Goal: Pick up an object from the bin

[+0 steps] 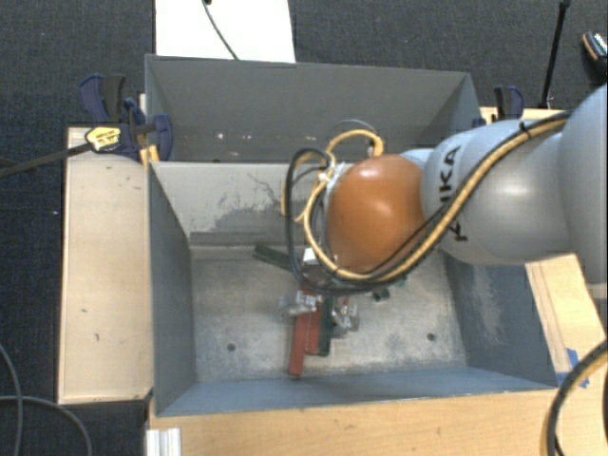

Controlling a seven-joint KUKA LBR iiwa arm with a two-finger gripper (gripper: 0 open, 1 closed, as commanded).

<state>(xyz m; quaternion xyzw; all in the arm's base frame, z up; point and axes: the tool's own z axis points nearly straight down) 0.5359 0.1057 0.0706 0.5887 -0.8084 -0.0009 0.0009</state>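
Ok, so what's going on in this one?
The arm reaches into the grey bin from the right, and its gripper is down low near the middle of the floor. It sits right at the upper end of a reddish-brown bar that lies toward the front wall. A small dark thing lies against the bar's right side, and a dark thin strip lies further back. Whether anything is gripped yet cannot be told.

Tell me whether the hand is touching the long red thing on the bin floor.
Cannot tell. In the camera view the hand overlaps the upper end of the long red thing, but no contact or gap shows plainly.
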